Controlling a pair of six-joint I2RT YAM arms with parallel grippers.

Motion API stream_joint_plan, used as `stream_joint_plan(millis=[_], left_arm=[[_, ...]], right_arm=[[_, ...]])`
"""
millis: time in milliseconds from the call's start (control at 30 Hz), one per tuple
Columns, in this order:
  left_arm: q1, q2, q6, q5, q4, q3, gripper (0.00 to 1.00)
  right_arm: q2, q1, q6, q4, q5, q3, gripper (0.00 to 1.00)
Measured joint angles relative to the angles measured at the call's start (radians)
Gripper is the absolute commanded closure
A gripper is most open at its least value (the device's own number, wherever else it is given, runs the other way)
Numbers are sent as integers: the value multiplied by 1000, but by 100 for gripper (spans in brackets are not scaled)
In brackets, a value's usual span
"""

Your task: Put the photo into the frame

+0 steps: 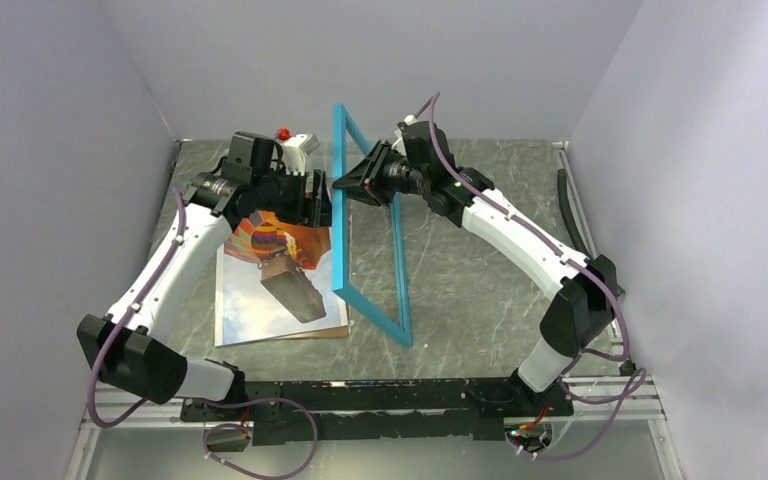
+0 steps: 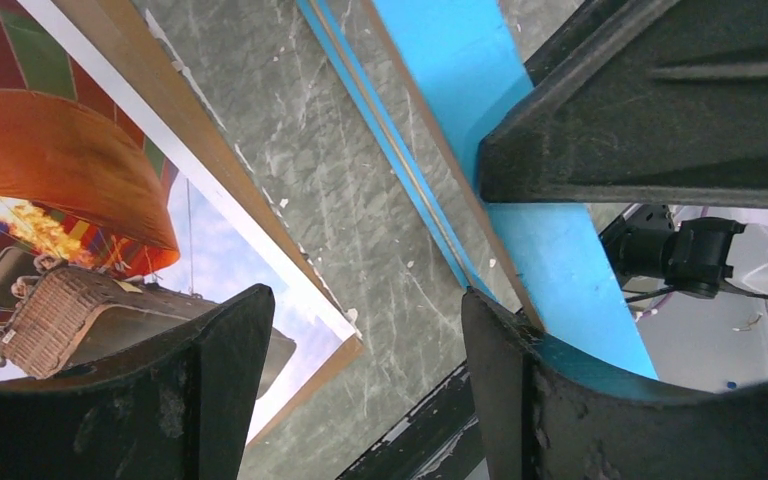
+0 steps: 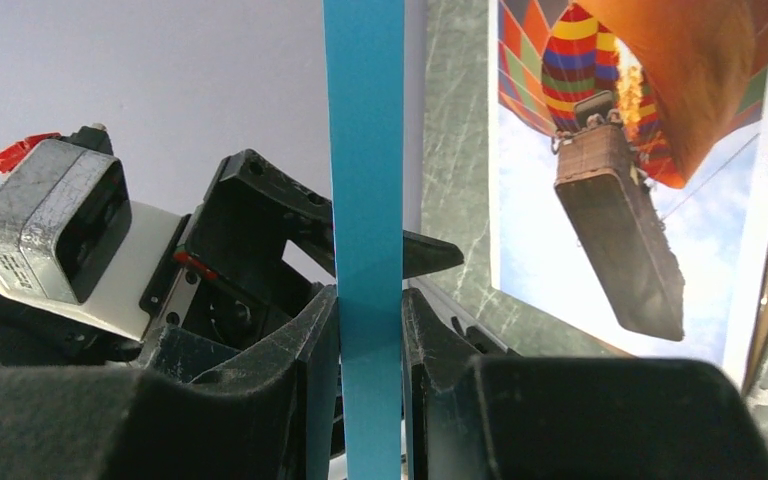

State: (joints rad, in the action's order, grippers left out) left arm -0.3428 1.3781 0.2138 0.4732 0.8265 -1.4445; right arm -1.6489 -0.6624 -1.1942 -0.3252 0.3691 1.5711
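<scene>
Top external view: frame (image 1: 338,225) on edge on the worktop (image 1: 480,300), top rim clamped in the right tool (image 1: 345,185); left tool (image 1: 322,205) with jaws apart close beside the same rim, gripping nothing. Photo (image 1: 260,300) face up on a brown board (image 2: 105,25), just left. Frame probably light, stiff, pane breakable, best held by the rim; photo limp, easily creased, best lifted by a free edge. No legible writing anywhere.
</scene>
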Motion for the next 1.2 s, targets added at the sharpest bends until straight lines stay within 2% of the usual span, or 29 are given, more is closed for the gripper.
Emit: stream_joint_plan(millis=[67, 133, 233, 433, 667, 1000, 1200], left_arm=[[-8, -4, 12, 0, 2, -2, 26], [-14, -5, 20, 1, 5, -12, 26], [-28, -5, 28, 1, 8, -42, 27], [-59, 4, 36, 1, 7, -109, 27], [-120, 82, 36, 0, 6, -169, 27], [-212, 183, 35, 0, 7, -277, 25], [-267, 225, 17, -1, 7, -359, 25]], right_arm=[[3, 6, -16, 21, 10, -10, 91], [19, 14, -31, 39, 24, -34, 77], [31, 29, -41, 42, 35, -40, 62], [51, 46, -41, 33, 38, -37, 46], [72, 73, 6, -50, 36, 1, 37], [132, 186, 196, -324, -13, 124, 36], [131, 206, 305, -454, -37, 211, 36]])
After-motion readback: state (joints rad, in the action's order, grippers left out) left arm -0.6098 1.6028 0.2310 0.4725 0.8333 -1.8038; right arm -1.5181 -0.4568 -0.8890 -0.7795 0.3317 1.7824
